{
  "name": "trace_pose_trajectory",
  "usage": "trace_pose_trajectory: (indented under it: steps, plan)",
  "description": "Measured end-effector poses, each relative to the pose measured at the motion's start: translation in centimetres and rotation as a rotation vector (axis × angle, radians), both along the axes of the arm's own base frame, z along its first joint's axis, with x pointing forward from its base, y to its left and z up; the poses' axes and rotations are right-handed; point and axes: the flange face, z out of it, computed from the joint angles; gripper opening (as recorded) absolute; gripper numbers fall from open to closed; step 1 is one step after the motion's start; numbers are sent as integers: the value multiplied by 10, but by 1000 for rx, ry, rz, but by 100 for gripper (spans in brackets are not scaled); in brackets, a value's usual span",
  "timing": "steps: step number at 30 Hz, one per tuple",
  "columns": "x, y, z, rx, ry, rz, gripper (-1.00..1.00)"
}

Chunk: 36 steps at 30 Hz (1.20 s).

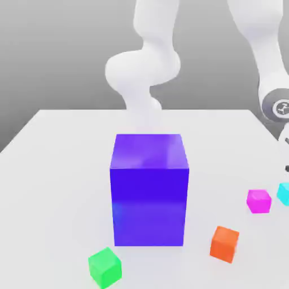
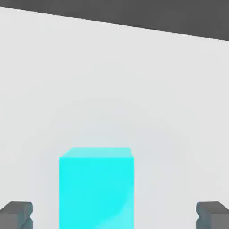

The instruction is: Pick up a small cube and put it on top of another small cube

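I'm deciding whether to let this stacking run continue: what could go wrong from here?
1. The open gripper straddles the cyan cube, not the magenta cube; closing off-centre might nudge the cyan one.
2. The cyan and magenta cubes sit close together, so correcting might nudge the magenta one.
3. The green cube lies beyond the big blue block, which a low carry might clip.

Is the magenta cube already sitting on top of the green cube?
No, the magenta cube rests on the table far from the green cube, which has nothing on it.
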Motion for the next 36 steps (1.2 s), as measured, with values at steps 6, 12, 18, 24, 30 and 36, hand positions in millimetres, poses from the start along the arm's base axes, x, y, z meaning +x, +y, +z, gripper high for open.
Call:
trace_pose_trajectory:
  steps: [6,12,18,24,30,36]
  plan:
    - [8,-31,-3,-16,-3,-24,100]
    - [15,-62,-1,-9,-4,-57,100]
    - [20,-89,-3,13,-2,-90,100]
    - [21,-91,-57,16,-1,-93,-100]
    - [20,-91,-62,15,0,-94,-100]
    - [21,-91,-15,14,-3,-93,-100]
